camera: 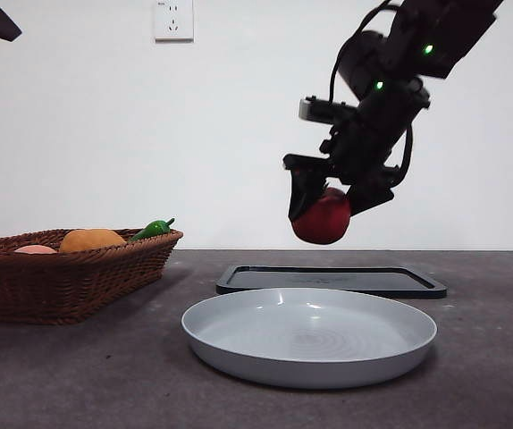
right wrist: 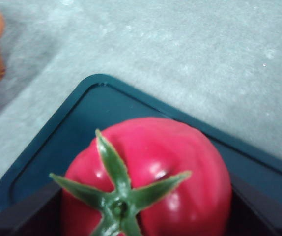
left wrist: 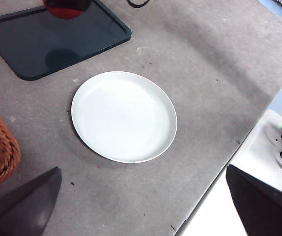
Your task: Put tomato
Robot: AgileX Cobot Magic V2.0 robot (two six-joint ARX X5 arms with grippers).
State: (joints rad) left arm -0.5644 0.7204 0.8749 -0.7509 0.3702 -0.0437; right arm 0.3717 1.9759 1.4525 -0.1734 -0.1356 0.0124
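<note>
- The right gripper (camera: 321,207) is clamped on the tomato (camera: 322,217), a jaw on either flank, carrying it in the air well clear of the table (camera: 489,357).
- The right wrist view shows the tomato (right wrist: 151,177) held calyx up toward the camera; it is round, so it has no long axis to line up.
- Directly below the gripper lies the dark tray (right wrist: 57,142). The tomato hangs over roughly its middle, with bare table beyond the rim.
- The plate (camera: 310,335) lies beside that tray, on the side nearer the front camera, so it is below and off to one side of the gripper, not under it.
- The task names no target. If the tray is meant, I judge a straight descent would do; the plate would call for a sideways shift first.
- The left gripper (left wrist: 141,206) waits apart, jaws spread wide and holding nothing, well away from the tomato, so the right arm is the nearer one.
- Hidden: the tomato's underside and the pad contact. In the left wrist view the tomato (left wrist: 65,7) is cut off at the frame edge.
- The basket (camera: 60,273) with its other fruit stands far off to the side.
</note>
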